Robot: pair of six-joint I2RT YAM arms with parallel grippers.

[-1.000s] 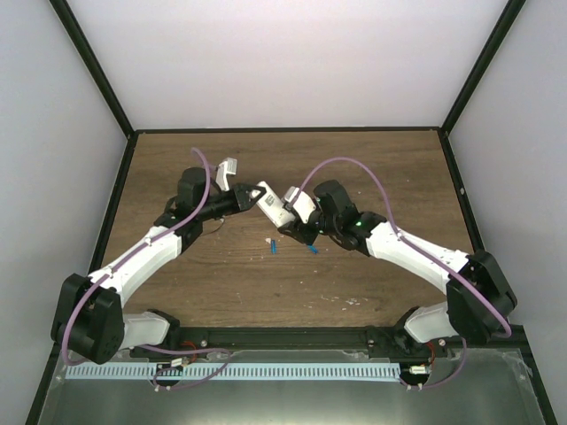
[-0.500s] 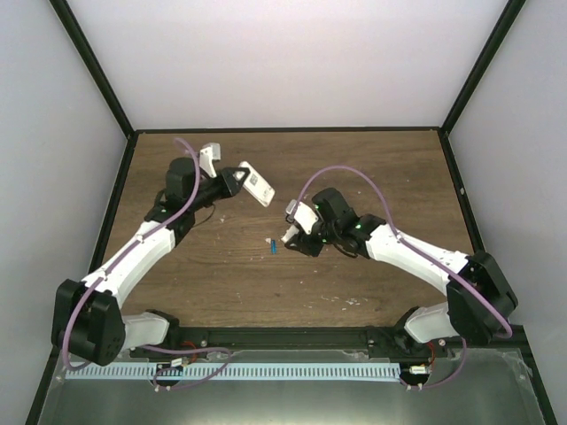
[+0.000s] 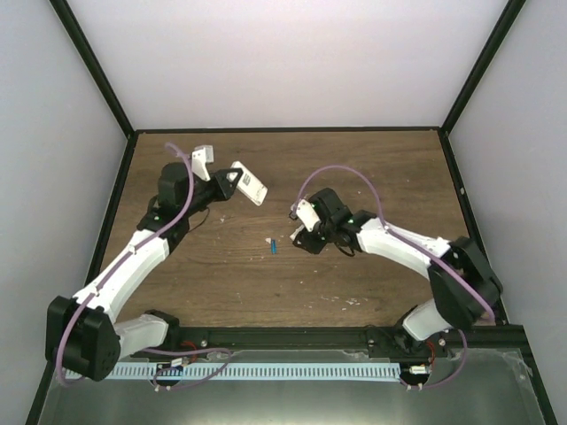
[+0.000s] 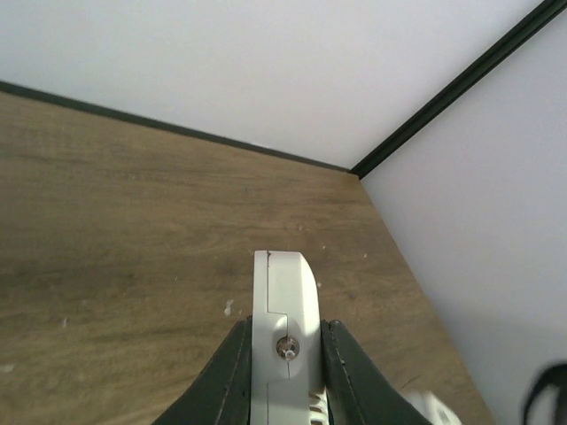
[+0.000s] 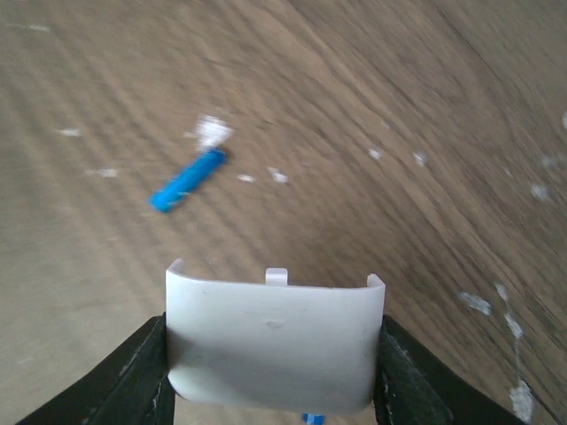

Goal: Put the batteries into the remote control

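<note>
Since a second ago my two arms have parted. They met over the middle of the table [image 3: 372, 168] then, both at the remote [image 3: 252, 183]. Now my left arm has drawn back toward the far left corner with the remote, and my right arm has swung away and come down low over the wood.

My left gripper [image 4: 283, 341] is pinched on the remote. In the left wrist view I see the remote edge-on, standing upright between my two dark fingers [image 4: 232, 372], with a small screw showing on its narrow side. From above it is carried clear of the table and juts out past the gripper toward the middle.

My right gripper [image 5: 275, 354] is clamped on a small white cover [image 5: 275, 332], a curved plate with a little tab on its upper edge, held across between the fingers [image 5: 142, 376].

One blue battery [image 5: 187, 180] lies on the wood ahead of the cover, touching a pale speck at its far end. In the top view this battery [image 3: 274, 247] lies just left of my right gripper [image 3: 298, 234], well apart from the remote. A sliver of blue, likely the other battery [image 5: 312, 417], peeks out below the cover's lower edge. Most of it is hidden.
</note>
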